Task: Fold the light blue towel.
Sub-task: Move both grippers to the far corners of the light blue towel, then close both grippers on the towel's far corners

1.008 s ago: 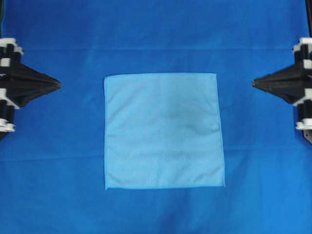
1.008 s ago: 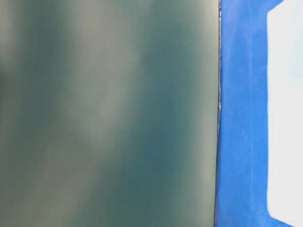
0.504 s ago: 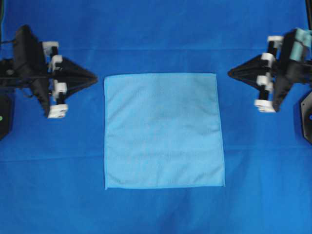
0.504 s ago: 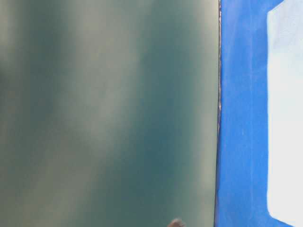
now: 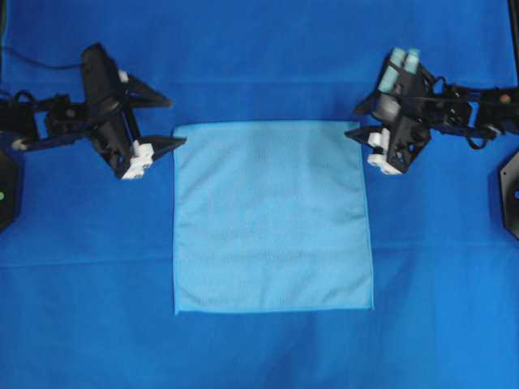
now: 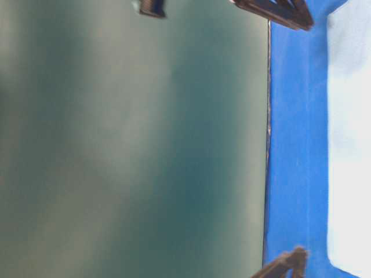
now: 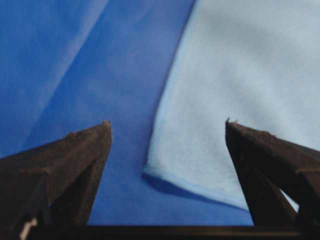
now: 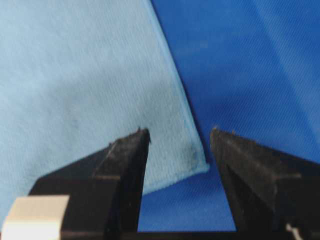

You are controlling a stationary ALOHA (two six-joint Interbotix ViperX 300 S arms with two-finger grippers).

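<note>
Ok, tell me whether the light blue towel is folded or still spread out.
Spread out. The light blue towel lies flat as a single square on the dark blue cloth, all four corners visible, no layer turned over.

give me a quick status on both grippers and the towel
Left gripper open, empty, at the light blue towel's top-left corner. Right gripper open, empty, straddling the top-right corner. Towel flat, unfolded on the deep blue cloth. Nothing in the way.

Right hand (image 8: 177,137) jaws apart, black fingers (image 8: 122,165) straddling one hemmed corner of the thin pale sky-blue square microfibre towel (image 8: 75,85), which lies flat on the deep royal-blue cloth (image 8: 250,65).
</note>
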